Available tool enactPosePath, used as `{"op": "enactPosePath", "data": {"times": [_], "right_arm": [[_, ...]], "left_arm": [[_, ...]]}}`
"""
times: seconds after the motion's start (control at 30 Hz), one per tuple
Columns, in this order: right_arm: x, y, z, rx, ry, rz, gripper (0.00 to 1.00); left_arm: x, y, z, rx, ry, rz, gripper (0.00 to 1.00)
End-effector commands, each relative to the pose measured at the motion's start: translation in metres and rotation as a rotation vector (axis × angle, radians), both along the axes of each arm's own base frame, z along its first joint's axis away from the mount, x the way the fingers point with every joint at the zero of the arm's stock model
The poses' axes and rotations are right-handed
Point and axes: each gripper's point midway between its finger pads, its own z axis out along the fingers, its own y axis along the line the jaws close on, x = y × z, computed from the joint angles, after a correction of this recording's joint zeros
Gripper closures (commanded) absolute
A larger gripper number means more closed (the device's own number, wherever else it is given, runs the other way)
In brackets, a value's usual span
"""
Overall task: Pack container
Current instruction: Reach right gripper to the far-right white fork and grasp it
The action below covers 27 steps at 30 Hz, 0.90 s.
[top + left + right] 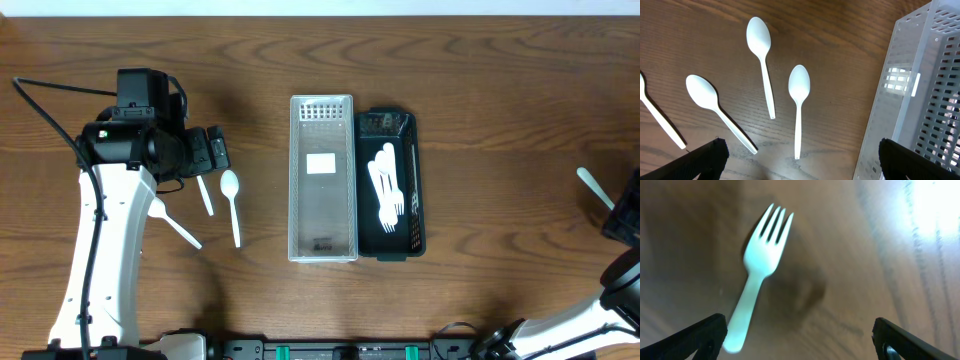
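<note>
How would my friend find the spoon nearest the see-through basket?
Find the clear basket in the middle of the table. White spoons lie to its left. Pick the spoon closest to the basket; the others lie farther left.

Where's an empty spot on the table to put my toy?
Bare wood between the black tray and the lone fork at right, and along the far edge. Crowded by the spoons left of the clear bin.
</note>
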Motion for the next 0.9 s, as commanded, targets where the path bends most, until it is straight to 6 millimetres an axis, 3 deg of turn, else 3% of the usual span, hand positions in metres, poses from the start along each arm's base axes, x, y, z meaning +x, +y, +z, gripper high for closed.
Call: {"op": "enactPosePath", "data": {"times": [0.0, 0.37, 0.57, 0.87], "right_arm": [[-0.015, -0.007, -0.008, 0.018, 0.027, -0.075, 0.05], [-0.039, -0.018, -0.030, 0.065, 0.068, -0.144, 0.05], [-0.034, -0.023, -0.037, 0.055, 0.058, -0.142, 0.05], [-0.011, -0.040, -0.034, -0.013, -0.034, -0.035, 0.02]], "left_arm": [[0.002, 0.002, 0.005, 0.006, -0.013, -0.008, 0.02], [0.002, 0.001, 0.005, 0.005, -0.012, -0.008, 0.02], [0.001, 0.001, 0.004, 0.005, -0.009, -0.009, 0.02], [0.001, 0.001, 0.004, 0.005, -0.009, -0.009, 0.02]]}}
